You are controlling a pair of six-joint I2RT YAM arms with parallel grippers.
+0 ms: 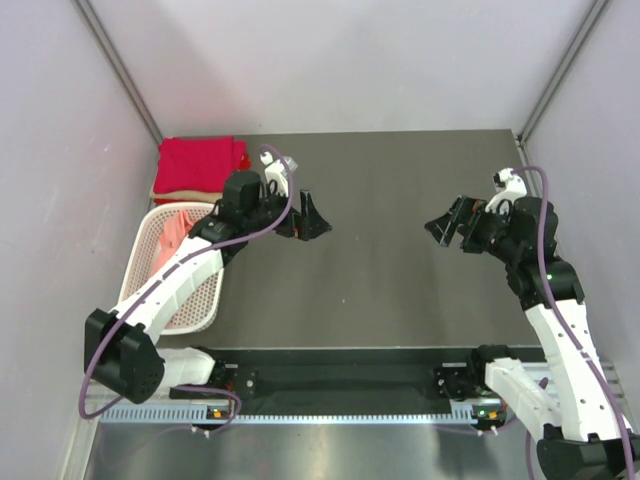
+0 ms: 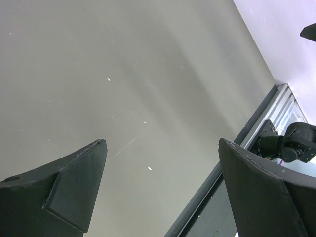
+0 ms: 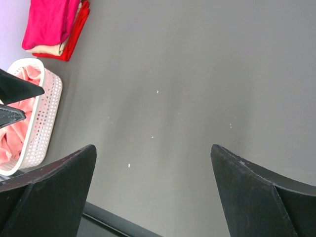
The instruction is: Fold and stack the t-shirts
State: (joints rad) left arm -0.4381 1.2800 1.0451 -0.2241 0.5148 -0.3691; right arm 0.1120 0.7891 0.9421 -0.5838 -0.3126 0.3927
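A stack of folded t-shirts lies at the table's far left corner: a crimson shirt [image 1: 198, 159] on top, a tan one [image 1: 180, 195] under it, and a red one [image 3: 75, 34] at the bottom. The stack also shows in the right wrist view [image 3: 49, 19]. A salmon pink shirt [image 1: 172, 233] lies crumpled in the white mesh basket [image 1: 195, 300]. My left gripper [image 1: 308, 222] is open and empty above the bare table, right of the basket. My right gripper [image 1: 447, 228] is open and empty above the table's right side.
The grey table [image 1: 390, 200] lies between the two grippers. Pale walls close in the left, back and right. A dark rail [image 1: 340, 375] with the arm bases runs along the near edge.
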